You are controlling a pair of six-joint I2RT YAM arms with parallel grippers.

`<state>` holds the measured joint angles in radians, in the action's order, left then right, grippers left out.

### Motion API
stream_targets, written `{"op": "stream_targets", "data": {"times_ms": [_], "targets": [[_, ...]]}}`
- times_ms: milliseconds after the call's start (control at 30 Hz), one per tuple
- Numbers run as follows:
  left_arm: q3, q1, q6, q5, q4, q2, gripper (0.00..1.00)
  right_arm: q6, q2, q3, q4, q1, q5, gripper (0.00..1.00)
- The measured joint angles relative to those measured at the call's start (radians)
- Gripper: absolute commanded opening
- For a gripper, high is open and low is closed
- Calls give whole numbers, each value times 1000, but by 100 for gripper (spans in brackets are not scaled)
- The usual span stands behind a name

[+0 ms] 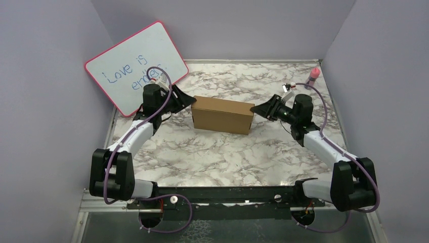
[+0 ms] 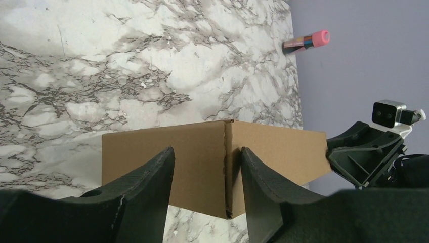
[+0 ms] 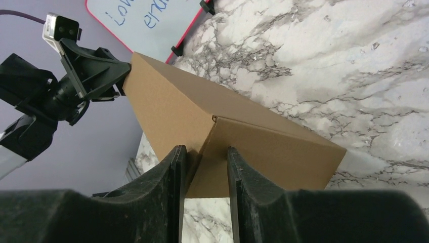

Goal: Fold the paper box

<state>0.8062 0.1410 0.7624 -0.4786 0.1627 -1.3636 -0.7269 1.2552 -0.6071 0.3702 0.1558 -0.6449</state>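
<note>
The paper box is a closed brown cardboard block lying on the marble table, between the two arms. My left gripper is at its left end and is open. In the left wrist view the gripper has its jaws either side of a vertical corner of the box, with its tips right at the cardboard. My right gripper is at the box's right end. In the right wrist view this gripper is open, its tips up against a corner of the box.
A pink-framed whiteboard with blue writing leans on the back left wall, just behind the left arm. A marker with a pink cap lies at the back right corner. Purple walls close in the table on three sides.
</note>
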Motion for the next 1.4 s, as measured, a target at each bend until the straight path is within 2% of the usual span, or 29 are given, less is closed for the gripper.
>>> {"op": "stream_targets", "data": {"times_ms": [267, 967, 1200, 1400], "targets": [[3, -10, -1, -21, 2, -8, 51, -30, -5, -47, -145, -1, -41, 54], [3, -13, 0, -35, 5, -11, 51, -81, -16, 18, -93, -7, -140, 64], [3, -18, 0, -32, 8, -11, 50, -109, -56, 22, -140, -7, -150, 74], [3, -22, 0, -30, 11, -11, 50, -115, -101, 22, -156, -7, -152, 73]]}}
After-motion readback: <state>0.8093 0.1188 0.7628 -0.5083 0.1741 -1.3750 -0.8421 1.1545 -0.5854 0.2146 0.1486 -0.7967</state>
